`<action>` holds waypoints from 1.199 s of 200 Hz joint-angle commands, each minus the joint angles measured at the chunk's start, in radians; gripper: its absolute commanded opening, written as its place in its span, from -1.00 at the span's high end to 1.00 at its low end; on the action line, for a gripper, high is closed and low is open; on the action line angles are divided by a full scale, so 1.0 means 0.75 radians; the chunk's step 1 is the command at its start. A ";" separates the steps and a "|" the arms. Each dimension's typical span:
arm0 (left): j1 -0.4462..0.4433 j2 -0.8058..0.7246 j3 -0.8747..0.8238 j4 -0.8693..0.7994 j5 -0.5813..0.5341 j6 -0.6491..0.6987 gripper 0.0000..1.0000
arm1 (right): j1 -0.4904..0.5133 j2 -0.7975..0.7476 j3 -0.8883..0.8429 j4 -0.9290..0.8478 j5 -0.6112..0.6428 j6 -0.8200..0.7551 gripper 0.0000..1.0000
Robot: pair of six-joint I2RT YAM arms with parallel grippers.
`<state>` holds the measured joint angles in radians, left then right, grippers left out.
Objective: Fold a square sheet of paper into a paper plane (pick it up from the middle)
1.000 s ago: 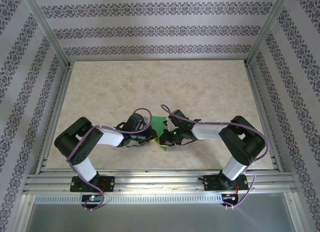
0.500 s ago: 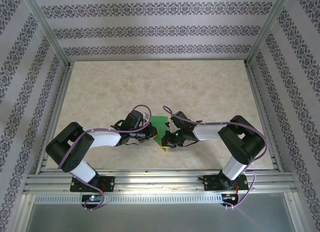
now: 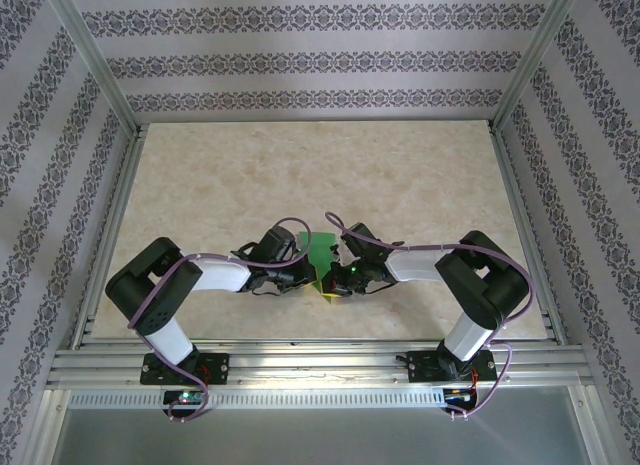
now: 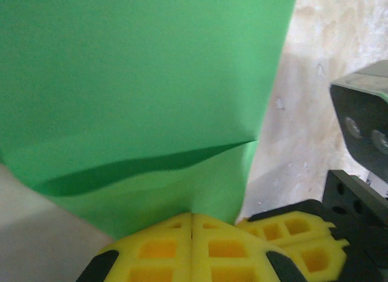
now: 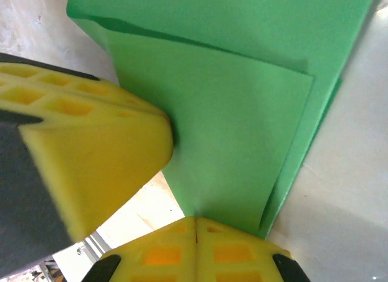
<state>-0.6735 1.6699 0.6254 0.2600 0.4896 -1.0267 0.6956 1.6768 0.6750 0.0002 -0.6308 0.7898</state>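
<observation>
Pinching creased green paper (image 4: pixel 139 82) (layered), left end effector (image 4: pixel 191 216), right end effector (image 5: pixel 195 220)

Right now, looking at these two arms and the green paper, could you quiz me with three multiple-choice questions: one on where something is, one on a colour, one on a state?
1. Where on the table is the green paper?
A. Far left corner
B. Near side, between the left tool and right tool
C. Against the far edge

2. What colour are the tools' fingertip pads?
A. Red
B. Yellow
C. Blue

3. How do the two tools stand?
A. Both wide open
B. One open, one shut
C. Both shut on the paper

Answers: B, the top view shows it between the arms' tips; B, both wrist views show yellow pads; C, each wrist view shows closed pads pinching the paper's edge.
</observation>
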 commanded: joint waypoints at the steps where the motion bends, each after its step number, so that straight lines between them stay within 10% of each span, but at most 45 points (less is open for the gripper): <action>1: 0.058 0.037 0.019 -0.059 -0.012 0.092 1.00 | -0.012 0.054 -0.043 -0.087 0.073 -0.013 1.00; 145: 0.379 -0.030 0.009 -0.221 0.048 0.235 1.00 | -0.013 0.059 -0.062 -0.098 0.080 -0.037 1.00; 240: 0.200 -0.215 0.106 -0.284 0.038 0.268 1.00 | -0.020 0.050 -0.043 -0.119 0.062 -0.058 1.00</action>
<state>-0.4458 1.5047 0.6678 0.0666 0.5304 -0.8619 0.6952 1.6852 0.6712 0.0307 -0.6304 0.7727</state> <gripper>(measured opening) 0.038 0.044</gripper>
